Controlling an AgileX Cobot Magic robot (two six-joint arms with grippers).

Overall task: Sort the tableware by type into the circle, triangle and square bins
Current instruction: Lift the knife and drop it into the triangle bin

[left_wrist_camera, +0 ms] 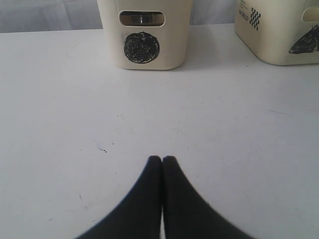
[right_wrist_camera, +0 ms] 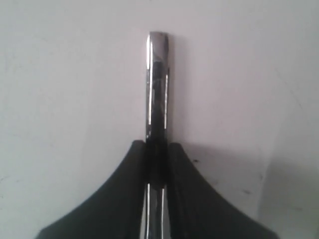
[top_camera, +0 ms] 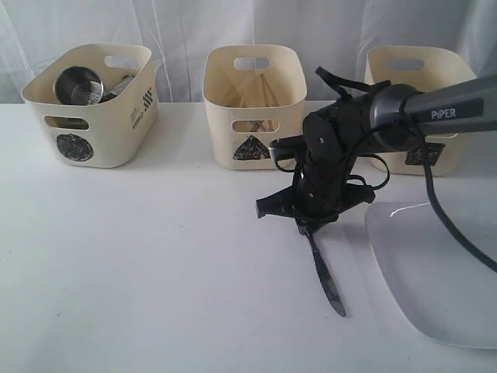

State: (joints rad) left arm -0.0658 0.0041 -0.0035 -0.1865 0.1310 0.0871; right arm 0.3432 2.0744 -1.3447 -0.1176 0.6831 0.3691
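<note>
Outside view: the right pincer (top_camera: pixel 311 224) points down and sits on the far end of the knife (top_camera: pixel 328 272). The knife lies flat on the table (top_camera: pixel 155 256). Its long line runs from the pincer toward the near edge, close to the plate (top_camera: pixel 435 287). The triangle bin (top_camera: pixel 252 109) stands behind the pincer, a bit to the left.

Left wrist view: the left pincer (left_wrist_camera: pixel 162 160) is closed with nothing in it. It faces the circle bin (left_wrist_camera: pixel 144 35), and no knife shows here.

Right wrist view: the right pincer (right_wrist_camera: pixel 158 167) squeezes the knife (right_wrist_camera: pixel 158 84) from both sides. The knife sticks straight out ahead of it. I think the right arm is the one to lift it up, then swing it back to a bin.
</note>
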